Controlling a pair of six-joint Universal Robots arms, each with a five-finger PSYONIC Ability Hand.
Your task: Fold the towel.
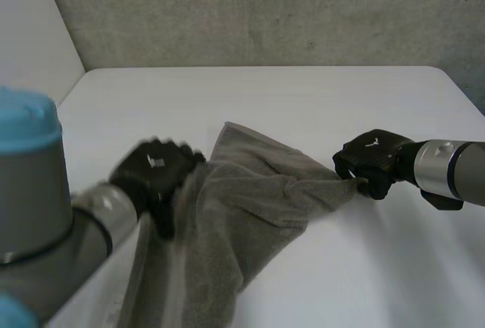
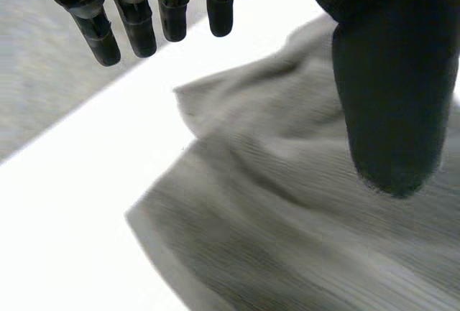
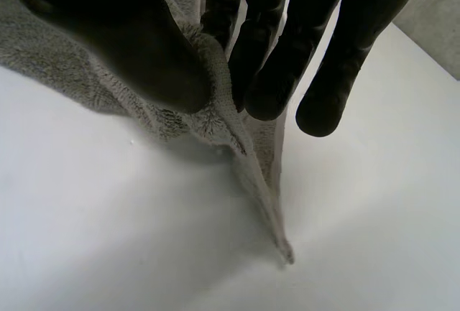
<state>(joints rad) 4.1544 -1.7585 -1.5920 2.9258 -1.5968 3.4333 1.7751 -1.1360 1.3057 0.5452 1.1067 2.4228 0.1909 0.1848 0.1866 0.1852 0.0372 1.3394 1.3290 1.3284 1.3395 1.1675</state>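
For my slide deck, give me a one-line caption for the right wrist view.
Right hand pinches the grey towel near a corner, over the white table.

Head camera looks down from behind; 2 wrist cameras closely share the towel [image 1: 250, 207].

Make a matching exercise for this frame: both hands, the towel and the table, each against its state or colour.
Things:
1. left hand
2. right hand
3. towel
4. table

States:
A. white, with something lying on it
B. pinching one end of something between thumb and fingers
C. grey and rumpled
D. fingers straight, holding nothing

Pairs: 1-D, 2-B, 3-C, 4-A
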